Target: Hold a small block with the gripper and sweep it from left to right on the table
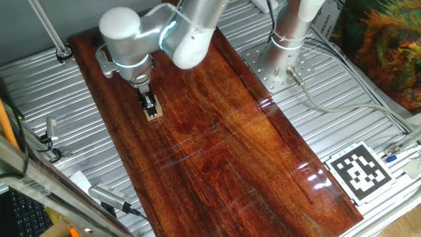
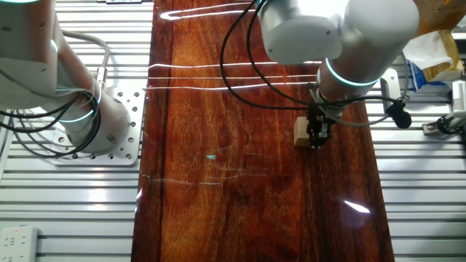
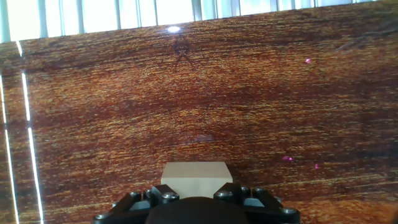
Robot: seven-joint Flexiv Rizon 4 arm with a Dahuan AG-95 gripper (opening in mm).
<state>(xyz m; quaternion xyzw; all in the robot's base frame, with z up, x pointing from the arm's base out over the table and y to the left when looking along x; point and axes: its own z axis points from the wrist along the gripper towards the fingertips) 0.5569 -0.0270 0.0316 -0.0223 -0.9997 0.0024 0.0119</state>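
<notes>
Pale tan wooden small block (image 3: 196, 178), plain-faced, sits clamped between the black fingers (image 1: 151, 104) on the table (image 1: 250, 145).

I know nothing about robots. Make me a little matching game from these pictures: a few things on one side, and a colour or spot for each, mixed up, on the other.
Things:
1. small block
2. end effector
3. table
4. square black-and-white marker

Descriptions:
A. glossy reddish-brown with dark grain streaks
B. black, narrow, at the tip of the silver-white arm
C. lying on the ribbed grey metal beside the board
D. light tan, held at the arm's tip against the board

Pairs: 1-D, 2-B, 3-A, 4-C
</notes>
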